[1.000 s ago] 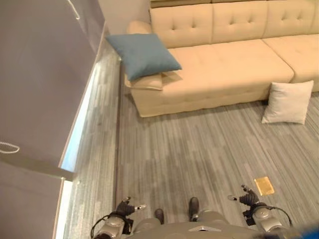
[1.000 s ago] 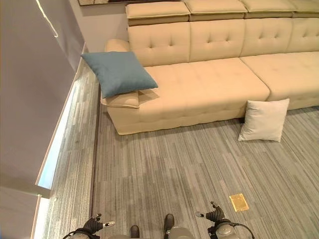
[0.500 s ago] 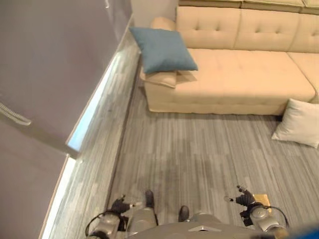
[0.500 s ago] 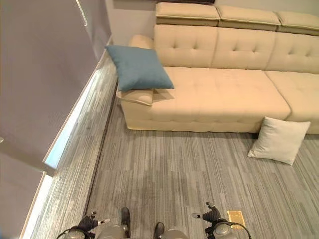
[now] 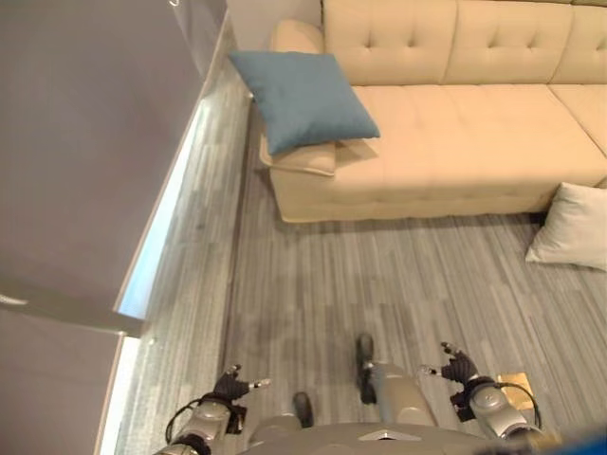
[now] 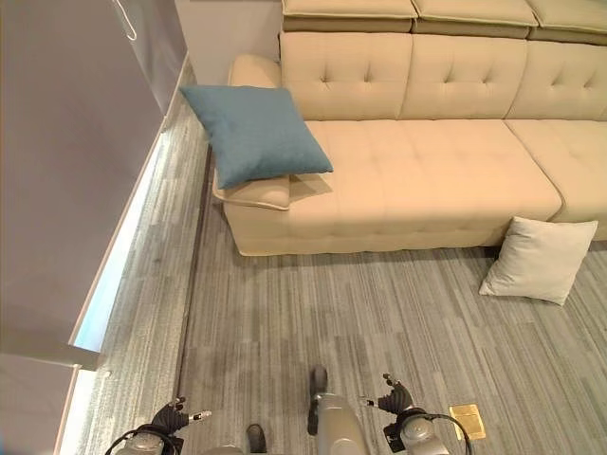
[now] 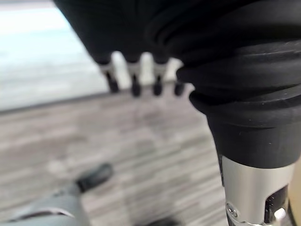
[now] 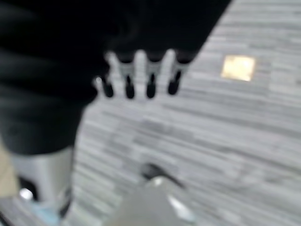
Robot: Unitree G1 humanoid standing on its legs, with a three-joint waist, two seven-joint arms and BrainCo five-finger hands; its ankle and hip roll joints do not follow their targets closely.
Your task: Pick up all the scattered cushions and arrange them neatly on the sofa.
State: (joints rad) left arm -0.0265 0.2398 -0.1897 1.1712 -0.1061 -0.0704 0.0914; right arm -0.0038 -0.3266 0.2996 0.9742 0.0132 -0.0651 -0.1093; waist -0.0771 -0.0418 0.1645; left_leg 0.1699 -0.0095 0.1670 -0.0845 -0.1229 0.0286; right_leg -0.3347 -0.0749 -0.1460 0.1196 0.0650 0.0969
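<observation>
A blue cushion (image 5: 305,98) leans on the left armrest of the cream sofa (image 5: 455,142). A white cushion (image 6: 541,261) lies on the floor against the sofa's front, towards the right. My left hand (image 5: 230,389) hangs low by my side at the lower left, fingers (image 7: 134,81) straight and holding nothing. My right hand (image 5: 457,369) hangs at the lower right, its fingers (image 8: 138,77) also straight and empty. Both hands are far from either cushion.
A grey wall with a lit strip along its base (image 5: 161,227) runs down the left. A brass floor plate (image 6: 469,420) sits in the grey striped floor near my right hand. Open floor lies between me and the sofa.
The camera has shifted as I walk: the sofa and blue cushion sit slightly differently in the picture, and the white cushion is nearer the right edge. Both hands stay empty at my sides.
</observation>
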